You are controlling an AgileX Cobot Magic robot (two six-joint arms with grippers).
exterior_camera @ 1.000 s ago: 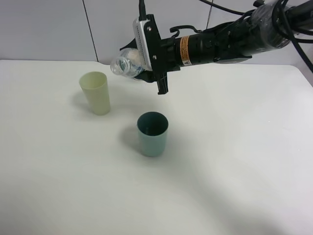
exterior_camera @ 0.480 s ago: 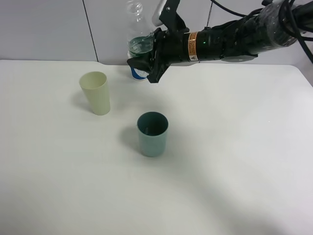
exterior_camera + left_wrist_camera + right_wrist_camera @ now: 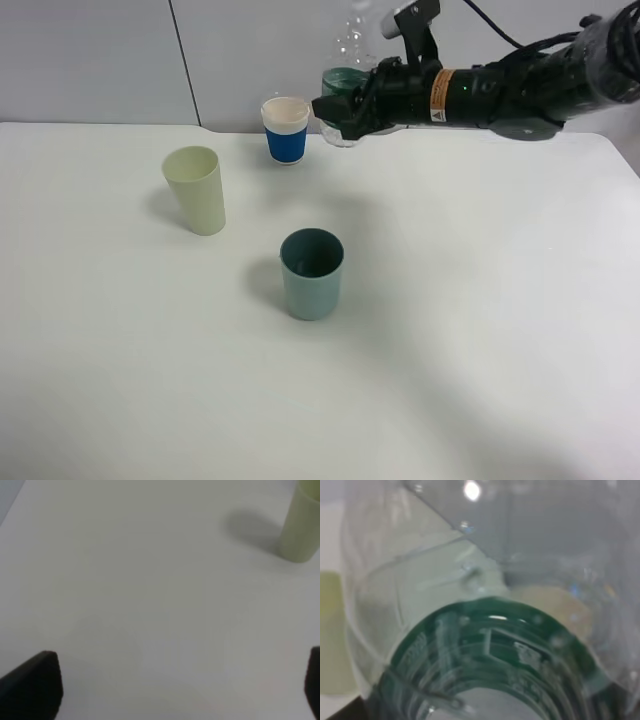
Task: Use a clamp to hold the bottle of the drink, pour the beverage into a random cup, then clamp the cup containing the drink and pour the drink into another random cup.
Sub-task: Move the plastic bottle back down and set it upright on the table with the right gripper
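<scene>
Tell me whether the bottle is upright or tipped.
Roughly upright. The bottle has its neck pointing up in the high view, its body clamped in the right tool.

This looks like a robot test lab: a bare white surface (image 3: 480, 370) meets plain grey wall panels (image 3: 90, 60), a cabled black robot arm (image 3: 530, 88) reaches over it, and a teal cup (image 3: 311, 275) and a pale yellow cup (image 3: 197, 190) stand apart.

Three upright cups are carried by the white table (image 3: 480, 330). The teal cup (image 3: 312, 273) serves as reference: the pale green cup (image 3: 196, 190) is set behind-left of it, the blue cup (image 3: 286, 130) well behind it.
</scene>
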